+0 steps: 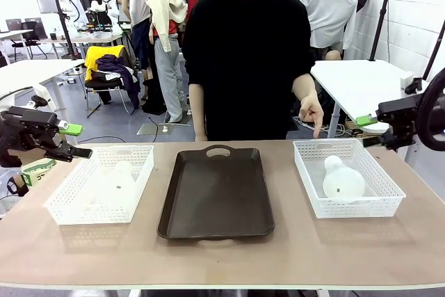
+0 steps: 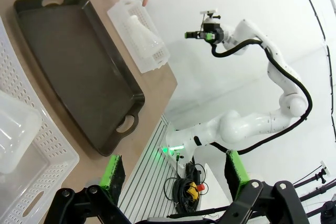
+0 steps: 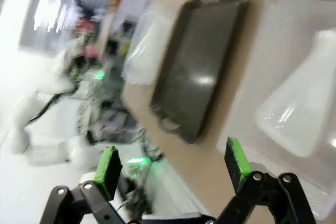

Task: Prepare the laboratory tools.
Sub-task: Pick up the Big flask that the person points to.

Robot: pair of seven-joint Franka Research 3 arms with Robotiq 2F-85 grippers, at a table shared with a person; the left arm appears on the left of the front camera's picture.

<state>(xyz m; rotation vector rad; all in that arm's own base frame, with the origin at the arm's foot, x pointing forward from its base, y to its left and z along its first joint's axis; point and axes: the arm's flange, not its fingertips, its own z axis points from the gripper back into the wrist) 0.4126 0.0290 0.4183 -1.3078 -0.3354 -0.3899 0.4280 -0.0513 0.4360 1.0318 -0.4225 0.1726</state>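
Lying in left basket [image 1: 66, 217] beside dark tray [image 1: 215, 193], left flask [image 1: 122, 175]; in right basket [image 1: 379, 203] across tray, right flask [image 1: 342, 179]; left gripper [image 1: 75, 140] and right gripper [image 1: 368, 131] farther out from tray, jaws apart, empty.

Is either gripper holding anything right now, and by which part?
Nothing is held. The left gripper and right gripper are open and empty, clear of the left flask and right flask.

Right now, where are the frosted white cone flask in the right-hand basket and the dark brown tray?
frosted white conical flask [image 1: 343, 180]: front view, on its wide body.
dark brown rectangular tray [image 1: 215, 198]: front view, on its bare floor.
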